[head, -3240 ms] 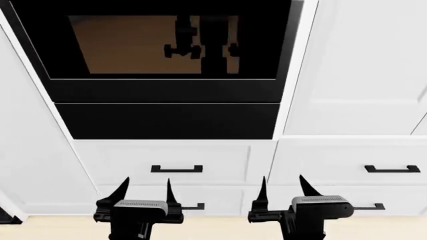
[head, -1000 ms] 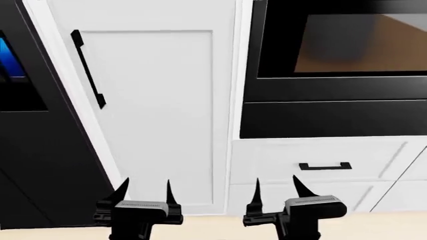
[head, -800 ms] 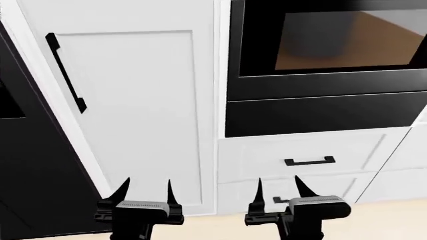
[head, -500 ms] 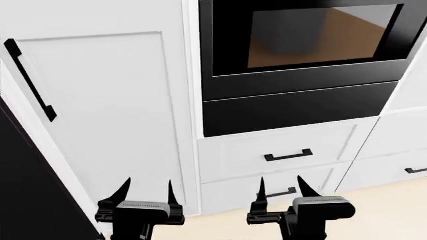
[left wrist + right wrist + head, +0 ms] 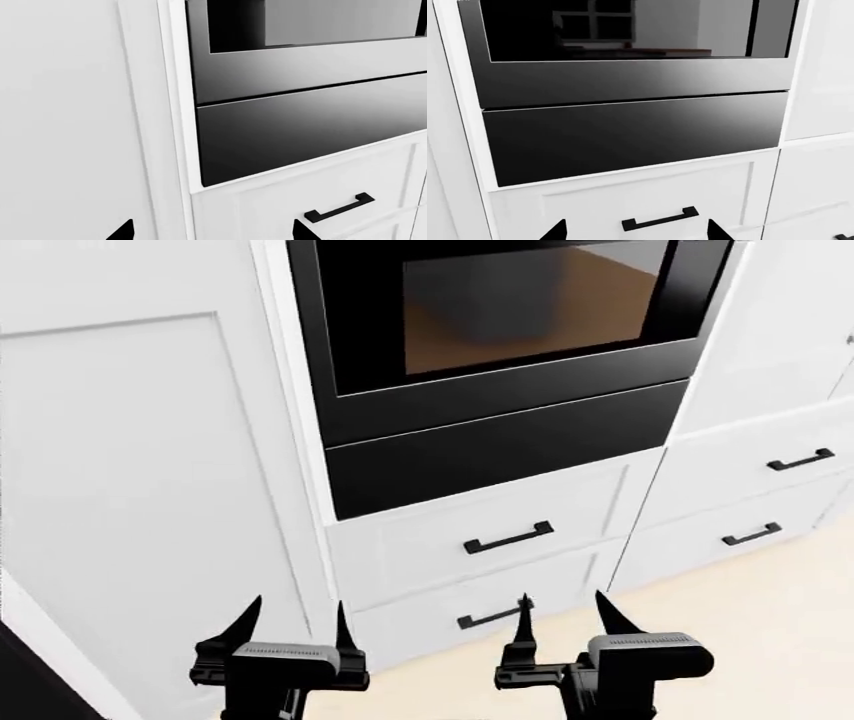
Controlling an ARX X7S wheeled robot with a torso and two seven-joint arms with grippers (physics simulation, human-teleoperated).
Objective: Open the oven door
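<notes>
Left gripper (image 5: 290, 618), right gripper (image 5: 562, 611): matte black, each bore two pointed, fin-shaped fingers and a grey ribbed top plate.

I saw oven door (image 5: 501, 390) as glossy black, glass window mirror-smooth. Plain panel (image 5: 514, 450) below looked satin black. Cabinet fronts (image 5: 147, 490) read matt white, drawer handles (image 5: 509, 538) matt black.

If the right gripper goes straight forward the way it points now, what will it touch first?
Most likely the white drawer front under the plain black panel, near its black handle. The right gripper is open. The oven door lies higher. Depth is unclear.
</notes>
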